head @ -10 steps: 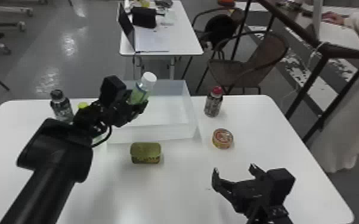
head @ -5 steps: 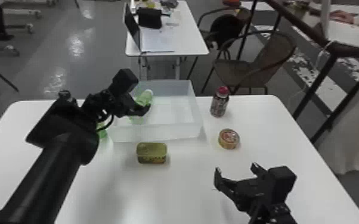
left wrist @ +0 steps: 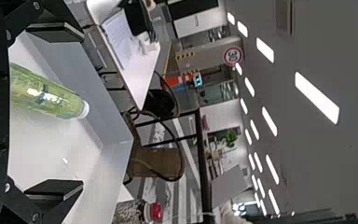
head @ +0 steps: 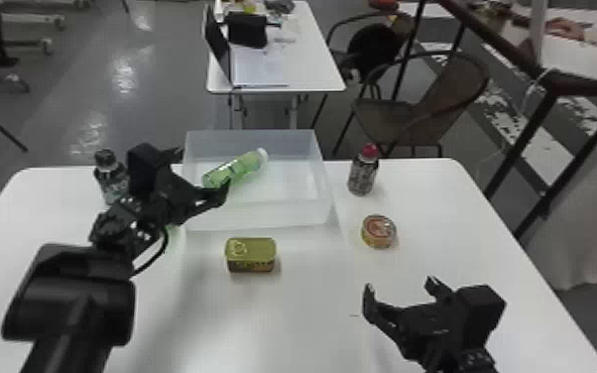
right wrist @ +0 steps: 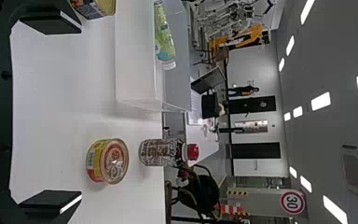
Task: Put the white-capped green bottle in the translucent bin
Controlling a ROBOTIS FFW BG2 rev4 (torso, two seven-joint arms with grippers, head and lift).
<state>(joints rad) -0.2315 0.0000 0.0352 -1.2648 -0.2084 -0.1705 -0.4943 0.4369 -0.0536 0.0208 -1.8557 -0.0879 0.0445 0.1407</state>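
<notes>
the white-capped green bottle (head: 235, 168) lies in the translucent bin (head: 263, 216); our left gripper (head: 204, 171) and right gripper (head: 399, 288) gape wide.

Bottle (head: 237, 167) in bin (head: 282, 216) (leaning, seemingly)

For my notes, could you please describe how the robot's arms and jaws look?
The left arm is black, with a rounded casing and a thin black cable looped near the wrist. The right arm is black too. Both have black jaws with flat pads and a boxy housing.
</notes>
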